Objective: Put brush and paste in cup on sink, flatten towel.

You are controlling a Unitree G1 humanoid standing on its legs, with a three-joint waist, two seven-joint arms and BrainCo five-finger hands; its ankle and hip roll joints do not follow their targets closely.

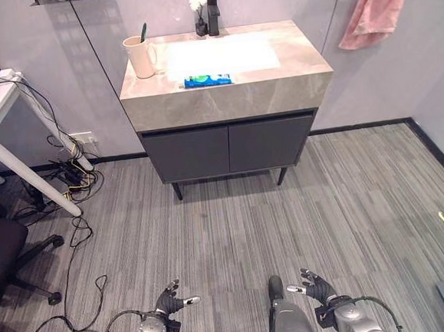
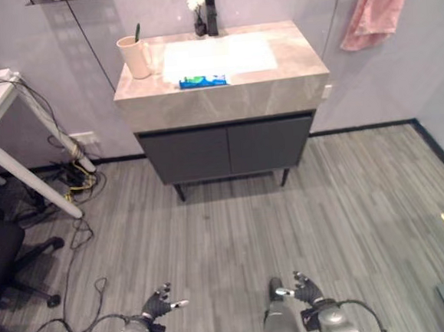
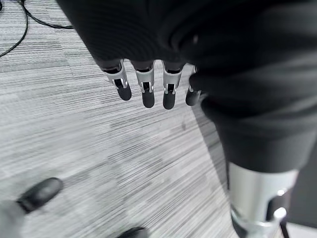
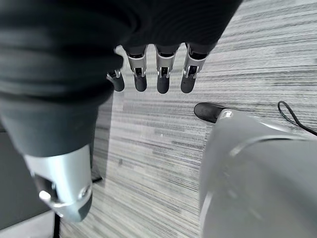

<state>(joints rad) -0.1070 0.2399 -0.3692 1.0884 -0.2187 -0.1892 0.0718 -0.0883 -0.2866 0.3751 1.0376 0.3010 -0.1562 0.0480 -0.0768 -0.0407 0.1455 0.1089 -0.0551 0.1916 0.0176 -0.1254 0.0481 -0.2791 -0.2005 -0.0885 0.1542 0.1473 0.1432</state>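
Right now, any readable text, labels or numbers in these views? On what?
None legible.
Toothpaste tube on the sink counter: blue-green with pale print, too small to read.
Cup, pink towel, wall outlet: no markings visible.

Cup left of paste on sink

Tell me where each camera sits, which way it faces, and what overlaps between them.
Left eye view: on the head, looking down and ahead at the sink cabinet, cup, paste and pink towel; left hand and right hand hang low.
Right eye view: same head, slightly offset, same scene.
Left wrist view: along its own relaxed fingers, down at the striped floor.
Right wrist view: likewise past its fingers at the floor.
Shared: both eyes overlap almost fully; both wrists share the floor.
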